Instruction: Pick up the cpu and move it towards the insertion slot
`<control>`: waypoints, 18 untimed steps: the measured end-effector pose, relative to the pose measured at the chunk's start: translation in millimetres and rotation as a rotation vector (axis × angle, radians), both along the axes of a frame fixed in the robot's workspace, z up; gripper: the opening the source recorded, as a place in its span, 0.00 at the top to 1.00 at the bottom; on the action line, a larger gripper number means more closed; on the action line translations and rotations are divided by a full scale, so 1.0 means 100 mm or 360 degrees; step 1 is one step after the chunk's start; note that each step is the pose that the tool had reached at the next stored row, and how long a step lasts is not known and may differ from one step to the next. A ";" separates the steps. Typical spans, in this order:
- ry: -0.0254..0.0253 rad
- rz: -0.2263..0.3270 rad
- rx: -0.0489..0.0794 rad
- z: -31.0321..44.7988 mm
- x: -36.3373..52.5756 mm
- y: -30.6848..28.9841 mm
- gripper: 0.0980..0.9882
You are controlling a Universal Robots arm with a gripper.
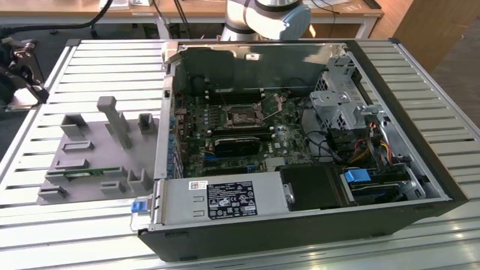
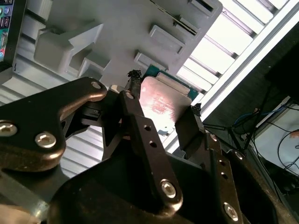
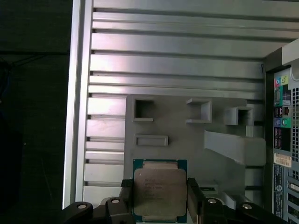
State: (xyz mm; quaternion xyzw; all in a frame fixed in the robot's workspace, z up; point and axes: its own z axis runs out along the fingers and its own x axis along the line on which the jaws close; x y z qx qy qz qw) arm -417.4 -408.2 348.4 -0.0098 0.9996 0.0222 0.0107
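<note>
Over the grey plastic tray [image 3: 187, 140], the black tool [image 2: 163, 95] clamps the small silvery square cpu [image 3: 160, 186] by opposite edges; thin purchase could let it tilt or drop

Black jaws pinched onto opposite edges of the cpu [image 3: 160, 190]

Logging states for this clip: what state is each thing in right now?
cpu: gripped by its edges.
gripper: shut on cpu.
slot: looks empty.
case: side open.
tray: holds a green strip.
</note>
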 end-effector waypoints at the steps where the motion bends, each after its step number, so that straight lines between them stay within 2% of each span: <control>1: -0.00017 0.0000 0.0000 0.020 0.000 0.000 0.50; 18: -0.00337 0.0000 0.0000 0.356 -0.001 0.000 0.50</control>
